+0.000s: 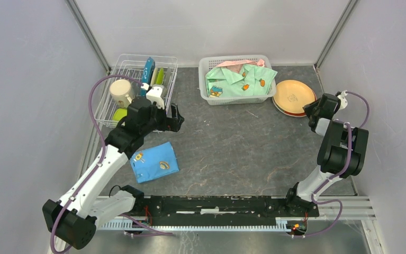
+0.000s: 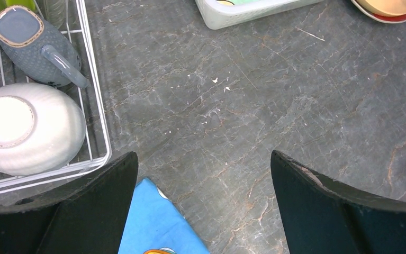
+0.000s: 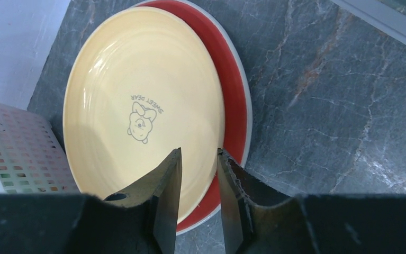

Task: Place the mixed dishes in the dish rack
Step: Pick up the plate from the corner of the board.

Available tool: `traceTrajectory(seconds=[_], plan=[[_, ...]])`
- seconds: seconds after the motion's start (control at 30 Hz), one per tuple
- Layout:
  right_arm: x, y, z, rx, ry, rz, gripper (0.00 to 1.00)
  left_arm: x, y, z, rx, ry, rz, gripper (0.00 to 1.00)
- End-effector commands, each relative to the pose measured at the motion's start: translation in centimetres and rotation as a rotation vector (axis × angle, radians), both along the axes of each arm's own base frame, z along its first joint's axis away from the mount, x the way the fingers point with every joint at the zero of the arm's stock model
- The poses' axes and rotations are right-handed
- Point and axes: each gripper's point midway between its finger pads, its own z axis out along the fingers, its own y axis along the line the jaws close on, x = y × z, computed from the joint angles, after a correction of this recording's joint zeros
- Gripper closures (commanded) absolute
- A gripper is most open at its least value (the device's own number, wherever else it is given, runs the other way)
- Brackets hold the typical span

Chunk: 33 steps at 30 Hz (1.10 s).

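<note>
Dark fingers of the right end effector [image 3: 198,154] stand narrowly apart, empty, over the rim of the round cream-yellow bear-print plate [image 3: 137,79], probably to pinch that rim, since it lies flat on the round red plate [image 3: 235,100]. Both plates rest on the grey stone counter [image 3: 322,106], well apart from the white wire dish rack [image 2: 99,106], beside which the left end effector [image 2: 203,154] hangs wide open.
</note>
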Motion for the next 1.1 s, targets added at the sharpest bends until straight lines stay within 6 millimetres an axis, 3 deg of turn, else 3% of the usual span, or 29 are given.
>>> traceTrajectory(seconds=[0.0, 0.3, 0.53, 0.87, 1.07], plan=[[0.2, -0.8, 0.3, -0.003, 0.002, -0.037, 0.63, 0.4, 0.2, 2.5, 0.012, -0.098, -0.009, 0.0], [0.2, -0.7, -1.6, 0.004, 0.055, -0.019, 0.57, 0.3, 0.2, 2.5, 0.011, -0.111, -0.009, 0.0], [1.7, -0.6, -1.9, 0.015, 0.044, 0.019, 0.63, 0.5, 0.6, 2.5, 0.025, -0.115, 0.009, 0.0], [1.7, -0.8, -2.7, 0.013, 0.067, 0.028, 0.67, 0.4, 1.1, 2.8, 0.029, -0.129, 0.023, 0.0], [1.7, -0.7, -2.6, 0.017, 0.052, 0.031, 0.81, 0.3, 1.3, 3.1, 0.029, -0.14, 0.03, 0.0]])
